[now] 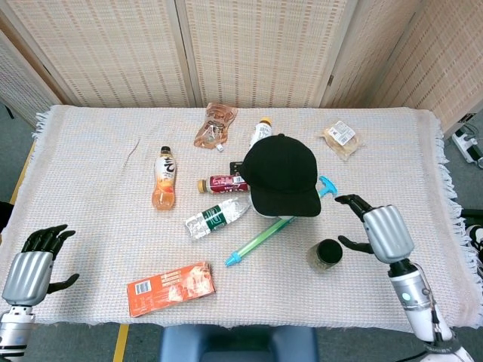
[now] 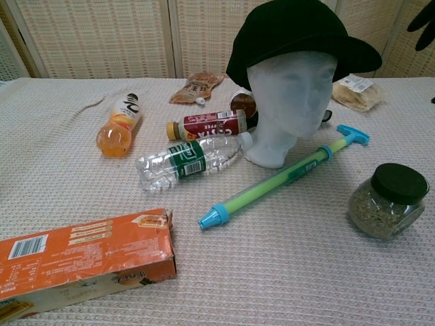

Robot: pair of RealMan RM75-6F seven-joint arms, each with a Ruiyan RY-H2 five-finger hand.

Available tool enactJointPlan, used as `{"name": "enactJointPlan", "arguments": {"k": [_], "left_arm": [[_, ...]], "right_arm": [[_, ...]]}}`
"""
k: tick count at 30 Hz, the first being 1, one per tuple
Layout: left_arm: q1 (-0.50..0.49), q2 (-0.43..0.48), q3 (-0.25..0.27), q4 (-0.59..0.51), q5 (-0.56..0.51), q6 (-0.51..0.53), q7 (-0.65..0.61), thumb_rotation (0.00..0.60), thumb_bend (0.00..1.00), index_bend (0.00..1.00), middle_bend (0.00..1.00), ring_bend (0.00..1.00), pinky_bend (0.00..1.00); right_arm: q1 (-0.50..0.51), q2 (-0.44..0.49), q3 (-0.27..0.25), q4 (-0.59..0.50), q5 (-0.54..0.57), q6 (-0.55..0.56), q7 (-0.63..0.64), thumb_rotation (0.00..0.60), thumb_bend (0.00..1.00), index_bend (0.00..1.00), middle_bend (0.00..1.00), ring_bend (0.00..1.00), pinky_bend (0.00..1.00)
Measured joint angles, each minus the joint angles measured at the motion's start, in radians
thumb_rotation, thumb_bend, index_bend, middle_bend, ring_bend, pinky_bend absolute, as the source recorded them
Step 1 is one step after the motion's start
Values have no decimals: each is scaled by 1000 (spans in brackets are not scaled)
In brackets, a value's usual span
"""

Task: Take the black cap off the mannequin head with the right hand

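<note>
The black cap (image 1: pixel 281 174) (image 2: pixel 296 35) sits on the white mannequin head (image 2: pixel 289 98) near the middle of the table, brim toward me. My right hand (image 1: pixel 379 229) hovers to the right of the cap, above the jar, fingers spread and empty; in the chest view only its dark fingertips (image 2: pixel 423 15) show at the top right edge. My left hand (image 1: pixel 32 262) hovers open over the table's front left corner, far from the cap.
A jar with a black lid (image 1: pixel 325 253) (image 2: pixel 389 200) stands just below the right hand. A green and blue pump (image 2: pixel 282 177), a clear bottle (image 2: pixel 187 160), a red bottle (image 2: pixel 207 124), an orange bottle (image 1: pixel 163 179) and an orange box (image 1: pixel 170 287) lie around the head. Snack packets (image 1: pixel 341 138) lie behind.
</note>
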Motion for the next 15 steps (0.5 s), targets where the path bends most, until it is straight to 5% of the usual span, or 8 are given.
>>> {"name": "enactJointPlan", "arguments": {"k": [7, 15], "left_arm": [[0, 12, -1, -3, -1, -1, -10, 600, 99, 248, 184, 158, 169], [-2, 15, -5, -4, -10, -6, -12, 600, 100, 268, 184, 157, 169]], "right_arm": [[86, -110, 47, 12, 51, -48, -43, 600, 100, 362, 379, 840, 1000], [134, -207, 74, 96, 59, -35, -44, 600, 327, 582, 538, 902, 1000]]}}
